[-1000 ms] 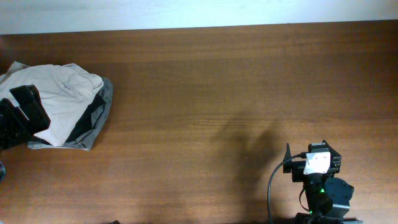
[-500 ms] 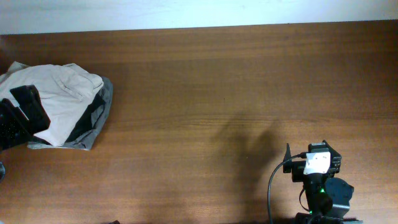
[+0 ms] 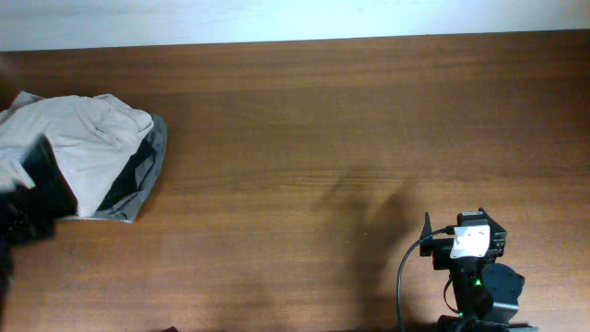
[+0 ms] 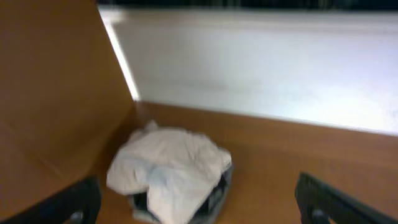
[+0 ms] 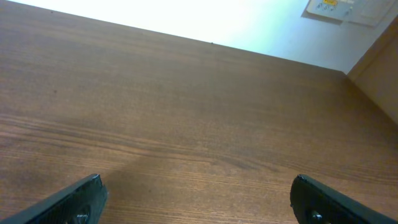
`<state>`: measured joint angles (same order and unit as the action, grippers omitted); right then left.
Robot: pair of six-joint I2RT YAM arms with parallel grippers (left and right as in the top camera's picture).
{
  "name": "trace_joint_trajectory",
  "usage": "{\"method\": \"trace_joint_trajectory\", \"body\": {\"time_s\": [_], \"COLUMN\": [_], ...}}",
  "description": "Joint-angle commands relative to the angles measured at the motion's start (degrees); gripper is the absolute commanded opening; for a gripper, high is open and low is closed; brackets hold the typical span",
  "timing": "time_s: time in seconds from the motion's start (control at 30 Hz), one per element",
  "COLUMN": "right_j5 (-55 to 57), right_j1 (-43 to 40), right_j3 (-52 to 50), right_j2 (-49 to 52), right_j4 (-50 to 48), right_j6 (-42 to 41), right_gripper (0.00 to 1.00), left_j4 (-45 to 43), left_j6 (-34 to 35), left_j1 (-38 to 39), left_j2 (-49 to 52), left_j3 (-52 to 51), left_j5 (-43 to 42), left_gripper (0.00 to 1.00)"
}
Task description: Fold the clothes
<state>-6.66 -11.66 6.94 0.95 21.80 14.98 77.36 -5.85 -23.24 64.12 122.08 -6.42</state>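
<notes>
- The left gripper (image 4: 198,190) is seen spread wide, with nothing held between its fingers (image 4: 74,202). Same deal at the right gripper (image 5: 196,186): fingers (image 5: 74,202) far apart over bare wood, nothing gripped.
- The clothes (image 3: 97,152) are found bunched in a crumpled pale heap, with a darker grey layer poking out underneath. They are right at the left edge of the desk (image 3: 350,129), toward the far-left corner. In the left wrist view they are framed just ahead of the open fingers.
- Biggest risk, probably: several layers get pinched at once if the heap is grabbed in the middle, since no clean hem or corner is exposed. A lump would then be lifted instead of a garment being spread.
- Second risk: the heap is so near the left edge that it could be shoved or dragged against the raised side panel if the pull is made outward rather than toward the centre.
- Also, the left wrist view is smeared and the left arm (image 3: 32,198) is blurred in the overhead view, so the contact point can't be judged well.
- Pose: the left arm is reached in from the left edge, raised well above the level of the heap, with the wrist pointed at it.
- The right arm (image 3: 475,277) is parked at the near edge toward the near-right corner, well apart from the clothes. No help can be expected from it without a long reach.
</notes>
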Motion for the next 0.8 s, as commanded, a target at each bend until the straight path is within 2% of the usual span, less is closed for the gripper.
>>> {"method": "trace_joint_trajectory", "body": {"time_s": [0.0,0.27,0.43,0.63,0.77], "right_j5": [0.94,0.94,0.94,0.94,0.94], "right_j1": [-0.42,-0.42,-0.42,-0.42,-0.42], "right_j3": [-0.50,-0.50,-0.50,-0.50,-0.50], "right_j2": [-0.44,-0.44,-0.44,-0.44,-0.44], "right_j4": [-0.20,-0.20,-0.20,-0.20,-0.20], "right_j6": [-0.22,-0.22,-0.22,-0.22,-0.22], "right_gripper": [0.99,0.99,0.99,0.99,0.99], "left_j4": [-7.37,-25.33,-33.29,-41.46,-42.91], "left_j6": [-1.14,-1.11,-1.14,-1.11,-1.14], "left_j1": [0.42,1.51,1.75,4.22,6.78], "left_j2": [-10.86,-31.63,-40.94,-50.51,-55.12], "left_j3": [-16.59,-50.86,-67.06,-79.87,-84.37], "left_j5": [0.02,-2.38,-2.78,-3.26,-3.85], "left_gripper": [0.99,0.99,0.99,0.99,0.99]}}
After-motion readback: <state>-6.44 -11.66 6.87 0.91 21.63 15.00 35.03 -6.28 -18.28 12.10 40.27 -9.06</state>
